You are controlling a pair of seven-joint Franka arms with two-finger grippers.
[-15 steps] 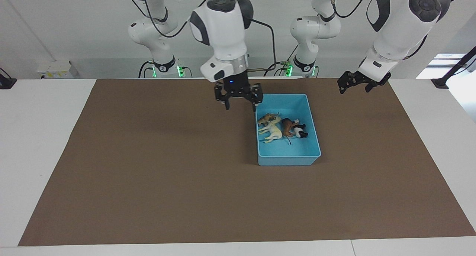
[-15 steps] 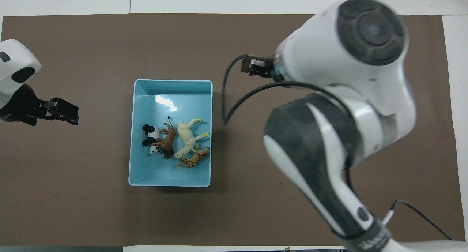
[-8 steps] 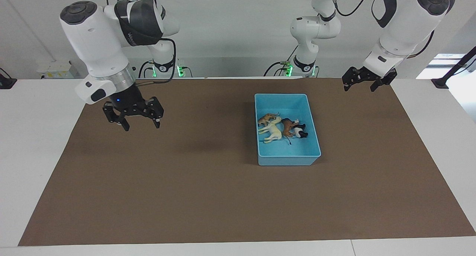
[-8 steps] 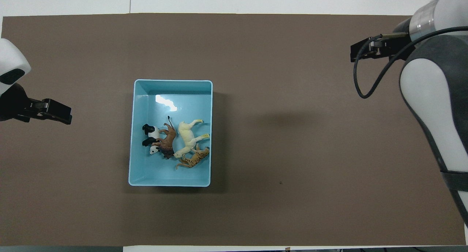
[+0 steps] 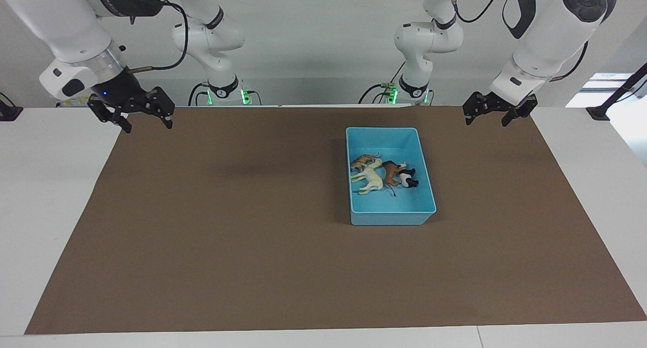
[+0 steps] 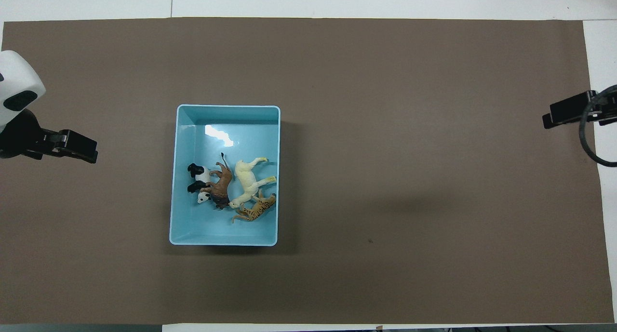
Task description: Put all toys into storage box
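The light blue storage box stands on the brown mat; it also shows in the overhead view. All four toys lie in it, in the half nearer the robots: the tan big cat, the cream long-necked one, the brown maned one and the panda. My right gripper is open and empty, up over the mat's edge at the right arm's end. My left gripper is open and empty, up over the mat at the left arm's end.
The brown mat covers most of the white table. Nothing but the box stands on it. Cables and both arm bases stand along the robots' edge.
My right gripper has swung away from beside the box to the right arm's end of the table, still open and empty. The left gripper has barely moved. The toys lie unchanged.
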